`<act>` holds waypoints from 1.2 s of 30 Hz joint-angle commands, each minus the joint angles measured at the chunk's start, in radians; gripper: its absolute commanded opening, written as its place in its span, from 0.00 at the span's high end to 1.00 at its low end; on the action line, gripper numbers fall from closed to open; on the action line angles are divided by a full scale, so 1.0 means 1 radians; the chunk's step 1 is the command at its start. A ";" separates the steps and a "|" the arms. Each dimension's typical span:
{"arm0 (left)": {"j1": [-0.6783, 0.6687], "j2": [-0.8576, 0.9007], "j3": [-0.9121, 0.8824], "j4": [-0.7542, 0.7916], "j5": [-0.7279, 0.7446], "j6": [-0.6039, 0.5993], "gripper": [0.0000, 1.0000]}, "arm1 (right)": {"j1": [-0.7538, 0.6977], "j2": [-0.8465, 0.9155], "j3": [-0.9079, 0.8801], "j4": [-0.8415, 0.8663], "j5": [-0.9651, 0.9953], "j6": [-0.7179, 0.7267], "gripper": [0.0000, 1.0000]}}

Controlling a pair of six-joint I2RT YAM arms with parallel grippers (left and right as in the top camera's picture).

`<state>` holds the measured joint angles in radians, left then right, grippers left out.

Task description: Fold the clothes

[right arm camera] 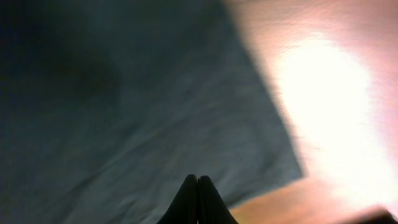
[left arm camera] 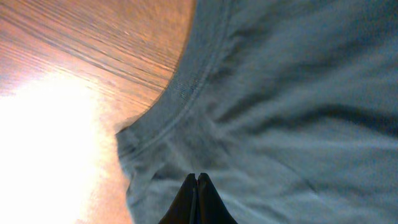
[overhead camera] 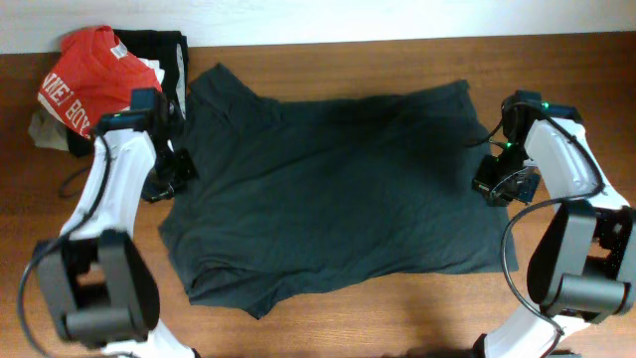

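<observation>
The dark navy-teal T-shirt [overhead camera: 338, 189] lies spread flat across the table, with no lettering or label showing. My left gripper [overhead camera: 177, 169] is shut at the shirt's left edge. In the left wrist view its fingertips [left arm camera: 198, 177] are pressed together just over the fabric [left arm camera: 292, 93], close to a stitched hem. My right gripper [overhead camera: 492, 184] is shut at the shirt's right edge. In the right wrist view its fingertips [right arm camera: 198, 179] are together above the cloth [right arm camera: 124, 112], near a corner of the shirt. No fabric shows between either pair of fingers.
A red shirt with white letters [overhead camera: 84, 80] and a black garment [overhead camera: 164, 50] are piled at the back left corner. The wooden table [overhead camera: 397, 308] shows bare in front of the shirt and at both sides.
</observation>
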<state>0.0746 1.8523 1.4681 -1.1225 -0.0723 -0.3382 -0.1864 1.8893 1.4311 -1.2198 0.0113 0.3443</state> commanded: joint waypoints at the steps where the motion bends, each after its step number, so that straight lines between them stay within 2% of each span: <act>1: -0.037 -0.037 0.000 -0.019 0.052 -0.013 0.97 | 0.030 -0.029 0.000 0.008 -0.213 -0.217 0.96; 6: -0.096 -0.012 -0.082 -0.015 0.119 -0.013 0.97 | 0.037 -0.029 -0.129 0.125 -0.214 -0.144 0.96; 9: -0.136 -0.012 -0.198 0.001 0.243 -0.013 0.97 | 0.035 -0.029 -0.193 0.202 -0.202 -0.093 0.96; 12: -0.179 -0.012 -0.274 0.014 0.267 -0.013 0.97 | 0.030 -0.023 -0.226 0.252 -0.101 -0.027 0.96; 19: -0.177 -0.012 -0.409 0.025 0.261 -0.014 0.97 | -0.122 -0.006 -0.263 0.303 -0.074 -0.013 0.96; 26: -0.177 -0.012 -0.412 -0.006 0.222 -0.013 0.96 | -0.211 0.037 -0.266 0.304 -0.074 0.010 0.96; 27: -0.177 -0.012 -0.412 -0.012 0.206 -0.013 0.93 | -0.227 0.037 -0.266 0.305 -0.074 0.017 0.96; 30: -0.177 -0.012 -0.412 -0.016 0.182 -0.013 0.91 | -0.288 0.037 -0.266 0.309 -0.074 0.024 0.96; 31: -0.177 -0.012 -0.412 -0.015 0.179 -0.013 0.91 | -0.308 0.037 -0.266 0.308 -0.077 0.024 0.96; 32: -0.177 -0.012 -0.412 -0.015 0.162 -0.013 0.99 | -0.329 0.036 -0.264 0.307 -0.082 0.025 0.96; 36: -0.177 -0.013 -0.336 -0.075 0.117 -0.013 0.99 | -0.428 0.022 -0.156 0.200 -0.033 0.043 0.96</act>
<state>-0.1089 1.8278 1.0718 -1.1671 0.0772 -0.3450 -0.5621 1.9133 1.1999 -0.9791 -0.0620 0.3679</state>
